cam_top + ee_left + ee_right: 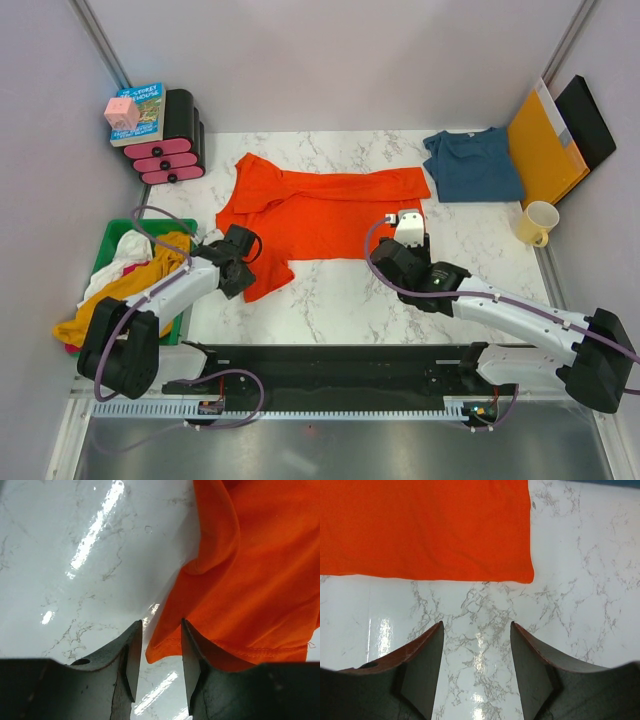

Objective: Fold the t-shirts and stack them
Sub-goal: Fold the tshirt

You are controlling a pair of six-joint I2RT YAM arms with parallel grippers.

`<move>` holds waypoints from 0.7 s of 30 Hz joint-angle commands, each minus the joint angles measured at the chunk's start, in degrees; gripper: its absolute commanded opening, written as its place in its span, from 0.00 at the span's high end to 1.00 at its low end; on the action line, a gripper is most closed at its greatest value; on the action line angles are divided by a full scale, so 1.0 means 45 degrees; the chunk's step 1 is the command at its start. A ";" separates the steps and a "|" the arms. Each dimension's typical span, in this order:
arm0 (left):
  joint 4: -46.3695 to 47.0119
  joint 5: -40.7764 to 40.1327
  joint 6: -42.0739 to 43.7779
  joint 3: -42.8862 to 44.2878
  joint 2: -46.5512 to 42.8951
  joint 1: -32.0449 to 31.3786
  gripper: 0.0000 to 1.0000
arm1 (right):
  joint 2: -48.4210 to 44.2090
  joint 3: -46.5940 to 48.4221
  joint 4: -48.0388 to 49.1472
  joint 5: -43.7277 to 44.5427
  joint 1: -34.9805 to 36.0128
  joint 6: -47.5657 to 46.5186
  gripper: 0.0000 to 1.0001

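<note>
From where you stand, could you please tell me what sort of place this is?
Probably a robot test cell staged for laundry folding: a marble-patterned table boxed in by plain white panels, an orange-red t-shirt spread on it, and a green bin of clothes.

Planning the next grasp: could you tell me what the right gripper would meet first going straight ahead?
The right gripper would probably meet the orange t-shirt at its near hem, past bare table; its height is unclear.
</note>
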 commanded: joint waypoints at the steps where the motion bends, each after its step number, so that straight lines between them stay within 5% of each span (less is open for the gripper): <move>1: 0.0584 0.0638 0.0273 -0.0167 0.0143 0.0031 0.57 | 0.0011 -0.0007 0.0435 0.0393 0.0001 -0.0169 0.37; 11: 0.0623 0.1185 0.0136 -0.0908 -0.0698 -0.0067 0.58 | 0.0558 0.0013 0.0748 0.0159 -0.0018 -0.0150 0.37; 21: 0.0798 0.1498 0.0097 -0.1515 -0.0717 -0.0106 0.87 | 0.0773 0.0072 0.0846 0.0236 0.0001 0.0103 0.37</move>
